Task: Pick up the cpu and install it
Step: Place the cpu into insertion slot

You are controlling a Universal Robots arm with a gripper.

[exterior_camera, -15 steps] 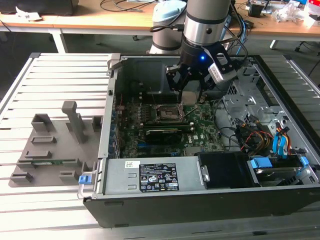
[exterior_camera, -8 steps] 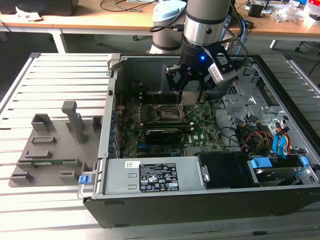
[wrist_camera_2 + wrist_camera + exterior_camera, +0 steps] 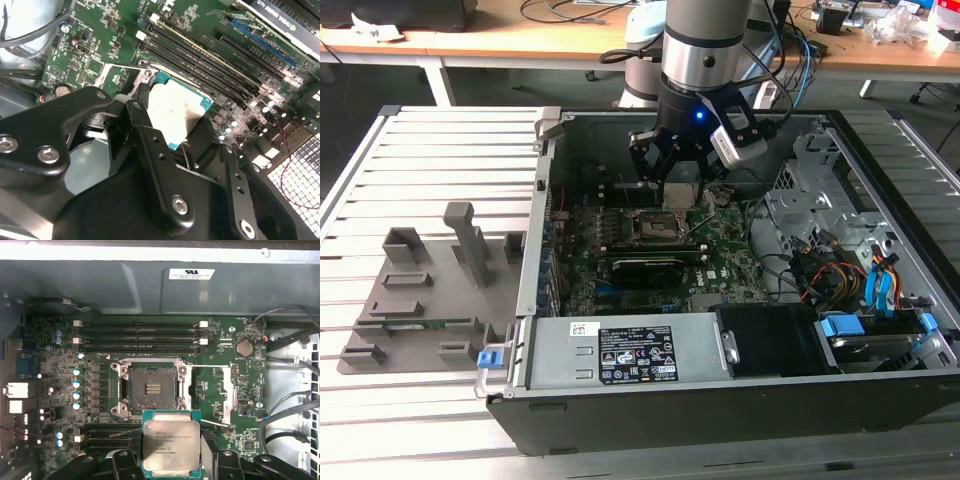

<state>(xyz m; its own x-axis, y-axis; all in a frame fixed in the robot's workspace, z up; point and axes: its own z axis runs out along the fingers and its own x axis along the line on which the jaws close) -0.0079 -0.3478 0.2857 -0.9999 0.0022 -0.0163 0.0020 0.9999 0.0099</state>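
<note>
Your gripper (image 3: 170, 122) is clenched on the cpu (image 3: 171, 442). In the second wrist view the black fingers (image 3: 141, 115) press against two opposite edges of the chip, its pale metal top facing the camera.

You are holding it inside the open case (image 3: 620, 420), which stands on the slatted worktop (image 3: 430, 150). The arm reaches down into the case from above.

The motherboard (image 3: 210, 385) lies on the case's floor. In the first wrist view its socket (image 3: 152, 387) is bare, with nothing seated in it. The cpu hangs above the board, just beside the socket and overlapping the near edge of the socket's metal frame. It is not in the socket.

On the socket's far side run the long memory slots (image 3: 140, 335). In the exterior view, loose cables (image 3: 820, 275) and metal bays fill the case on the exterior view's right.

On the exterior view's left, well apart from the gripper, a grey tray (image 3: 420, 290) with upright pegs sits on the worktop. A green strip (image 3: 410, 323) lies in one of its recesses.
</note>
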